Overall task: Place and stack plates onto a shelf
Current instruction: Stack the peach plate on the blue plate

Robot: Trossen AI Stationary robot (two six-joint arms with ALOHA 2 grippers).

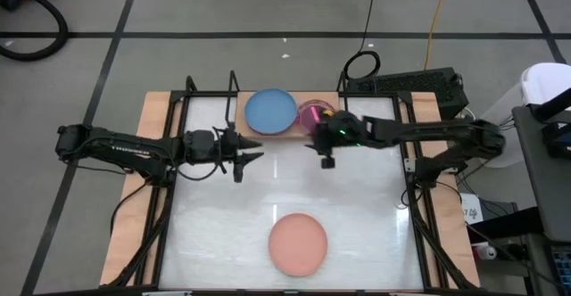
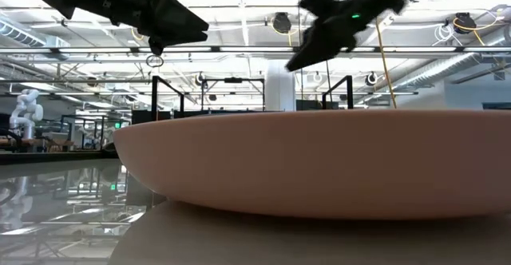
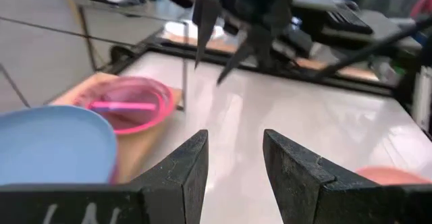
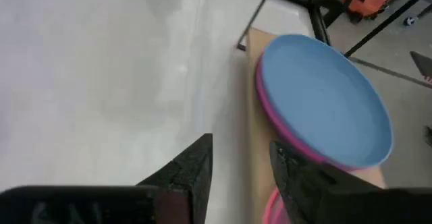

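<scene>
Salmon plate (image 2: 319, 165) fills low view foreground; in high view sits lower centre of white table (image 1: 223, 234), well apart from both my grippers. Shelf (image 1: 294, 127) upper centre holds blue plate (image 1: 270, 111) stacked on magenta one, pink plate (image 1: 312, 113) just right. Left gripper (image 1: 254, 156) hovers left of centre, fingers apart, empty. Right gripper (image 1: 326, 153) beside pink plate, released, empty. Judgement: plate light, stiff, slick plastic; pinch at rim edge.

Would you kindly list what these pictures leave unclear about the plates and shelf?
- Low view: the salmon plate fills the frame, hiding the shelf.
- High view: the right tool overlaps the pink plate.
- Right wrist view: only a magenta rim shows beneath the blue plate; how many lie below is hidden.
</scene>
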